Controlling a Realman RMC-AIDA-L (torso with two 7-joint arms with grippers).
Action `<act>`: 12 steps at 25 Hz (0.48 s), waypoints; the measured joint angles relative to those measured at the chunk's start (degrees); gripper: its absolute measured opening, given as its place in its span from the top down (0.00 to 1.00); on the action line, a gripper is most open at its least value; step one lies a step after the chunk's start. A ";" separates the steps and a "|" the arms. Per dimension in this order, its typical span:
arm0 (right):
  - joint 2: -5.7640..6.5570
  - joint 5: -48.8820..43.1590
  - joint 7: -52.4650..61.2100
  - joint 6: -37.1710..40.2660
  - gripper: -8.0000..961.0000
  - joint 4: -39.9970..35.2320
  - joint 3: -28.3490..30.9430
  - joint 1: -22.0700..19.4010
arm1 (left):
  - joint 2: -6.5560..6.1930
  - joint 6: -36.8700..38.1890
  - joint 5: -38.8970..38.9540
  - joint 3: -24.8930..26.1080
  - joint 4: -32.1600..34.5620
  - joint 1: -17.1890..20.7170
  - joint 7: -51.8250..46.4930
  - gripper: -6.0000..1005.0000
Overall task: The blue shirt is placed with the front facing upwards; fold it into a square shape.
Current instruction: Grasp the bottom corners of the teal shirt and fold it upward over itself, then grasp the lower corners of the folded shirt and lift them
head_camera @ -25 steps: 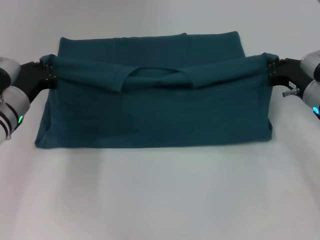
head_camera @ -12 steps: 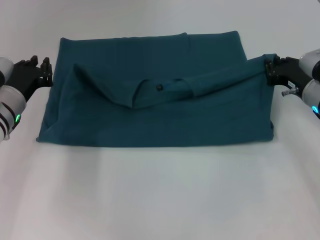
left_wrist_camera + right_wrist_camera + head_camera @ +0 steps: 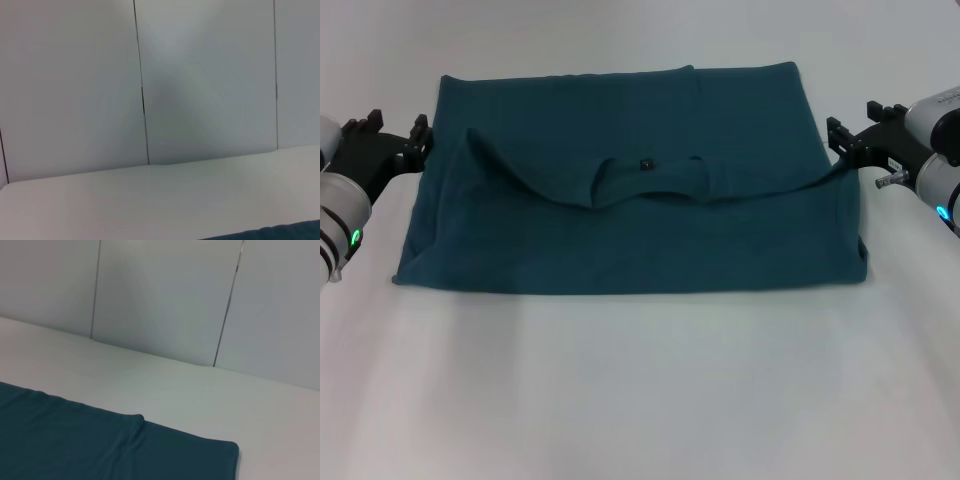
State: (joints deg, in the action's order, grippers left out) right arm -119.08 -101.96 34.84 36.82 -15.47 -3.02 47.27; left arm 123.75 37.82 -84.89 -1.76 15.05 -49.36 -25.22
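Note:
The blue shirt (image 3: 630,225) lies on the white table (image 3: 640,390) as a wide, doubled rectangle. Its collar and small black neck tag (image 3: 645,163) sit at the middle of the folded-over edge. My left gripper (image 3: 398,124) hovers open just off the shirt's left edge, holding nothing. At the right edge my right gripper (image 3: 852,120) is open too, clear of the cloth. The left wrist view catches only a sliver of the shirt (image 3: 280,234). A far corner of the shirt (image 3: 100,445) lies flat in the right wrist view.
Bare white tabletop runs in front of the shirt and on both sides. A grey panelled wall (image 3: 165,295) stands behind the table's far edge.
My right gripper has let go of the shirt's right corner and pulled back a little; that corner has sagged. The left gripper, which released earlier, stays beside the left edge.

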 joint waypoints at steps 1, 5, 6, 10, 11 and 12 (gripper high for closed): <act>0.00 0.00 0.01 0.00 0.62 0.00 0.00 0.01 | 0.00 0.00 0.20 0.01 -0.09 0.02 0.00 0.48; 0.07 0.83 0.16 0.02 0.42 0.00 0.09 0.06 | 0.01 0.09 2.43 0.03 -0.21 0.04 0.00 0.41; 0.08 1.58 0.16 0.23 0.37 -0.06 0.04 0.03 | 0.01 0.11 2.71 0.02 -0.21 0.04 0.00 0.40; -0.10 4.37 0.21 1.85 0.24 -0.54 -0.09 -0.46 | 0.00 0.21 3.48 0.02 -0.21 0.08 -0.35 0.37; -0.12 4.74 0.36 2.22 0.21 -0.59 -0.10 -0.50 | 0.00 0.22 3.63 0.00 -0.21 0.10 -0.51 0.36; -0.12 4.76 0.72 2.58 0.18 -0.65 -0.18 -0.57 | 0.00 0.23 3.66 -0.11 -0.21 0.14 -0.70 0.35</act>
State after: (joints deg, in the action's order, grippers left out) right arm -119.21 -97.19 35.56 39.41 -16.11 -3.20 46.70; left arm 123.75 38.05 -81.24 -1.86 14.84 -49.22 -25.92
